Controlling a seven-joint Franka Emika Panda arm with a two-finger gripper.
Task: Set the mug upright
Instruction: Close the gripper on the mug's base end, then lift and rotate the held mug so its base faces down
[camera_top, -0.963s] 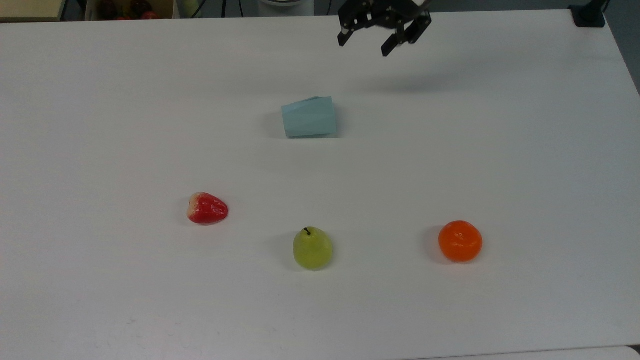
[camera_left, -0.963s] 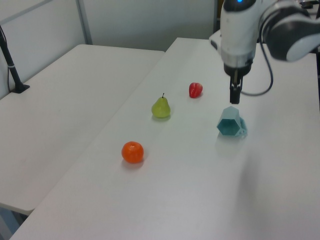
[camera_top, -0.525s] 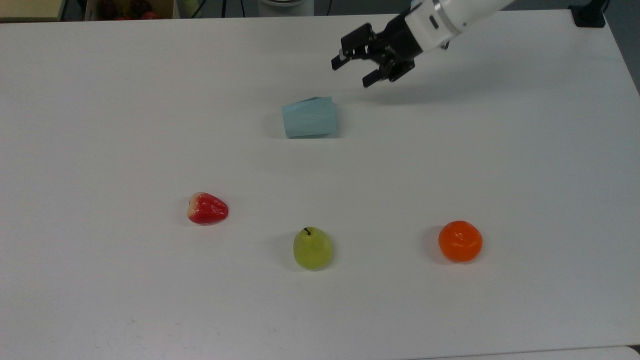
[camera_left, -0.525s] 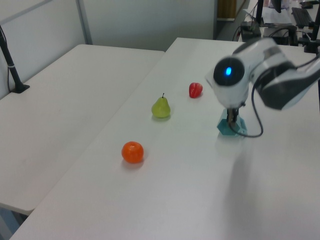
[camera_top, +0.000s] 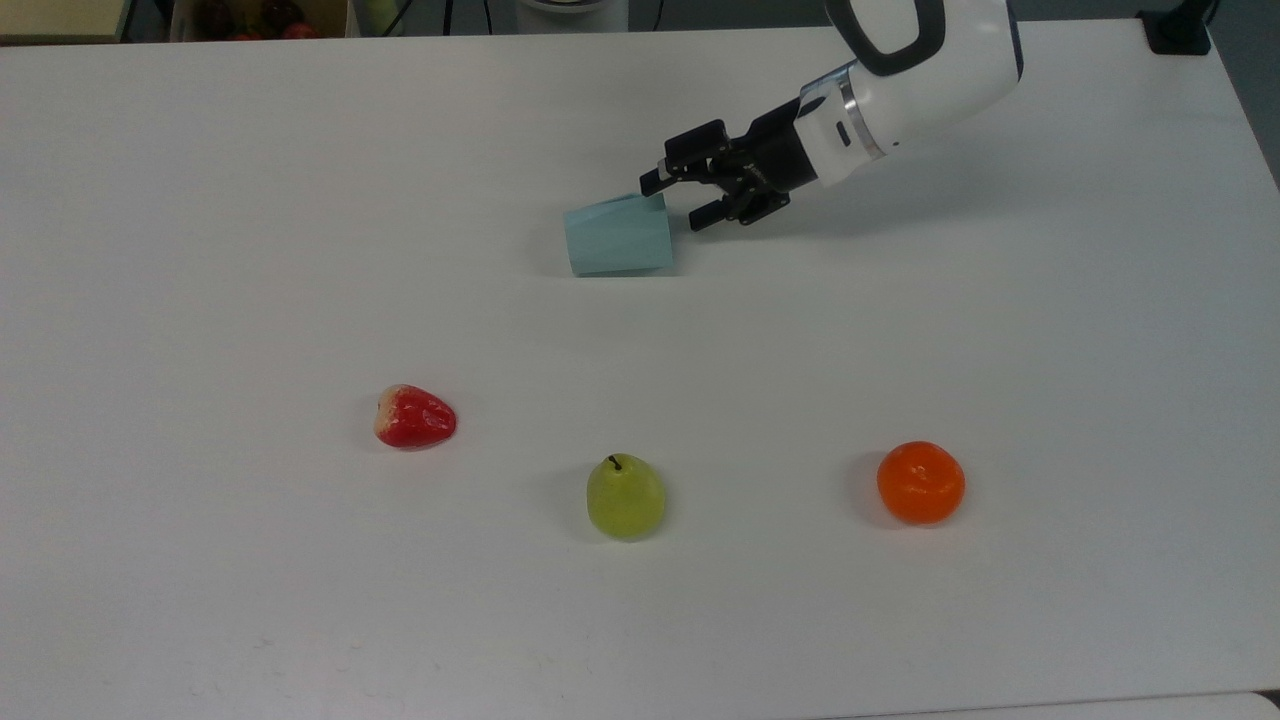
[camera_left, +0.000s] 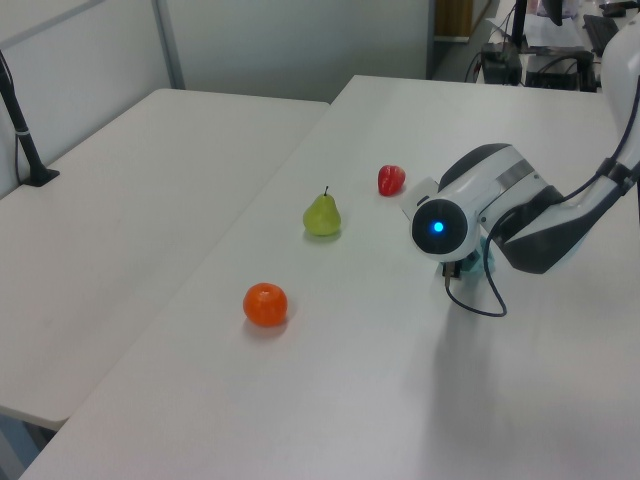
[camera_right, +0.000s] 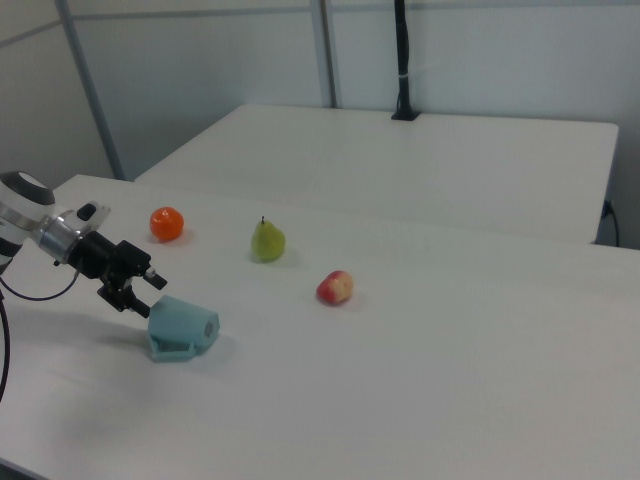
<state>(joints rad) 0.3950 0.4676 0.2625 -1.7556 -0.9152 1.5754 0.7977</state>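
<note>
Top view: the mug (camera_top: 618, 236) lies on its side on the white table (camera_top: 300, 200). The gripper (camera_top: 675, 200), fingers spread wide and empty, sits at the mug's rim on the top view's right.

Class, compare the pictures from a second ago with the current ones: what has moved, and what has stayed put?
The gripper has come down and toward the top view's left, from near the table's far edge to the wide end of the mug, jaws open, nothing grasped. The mug lies on its side where it was. The strawberry, pear and orange have not moved.
</note>
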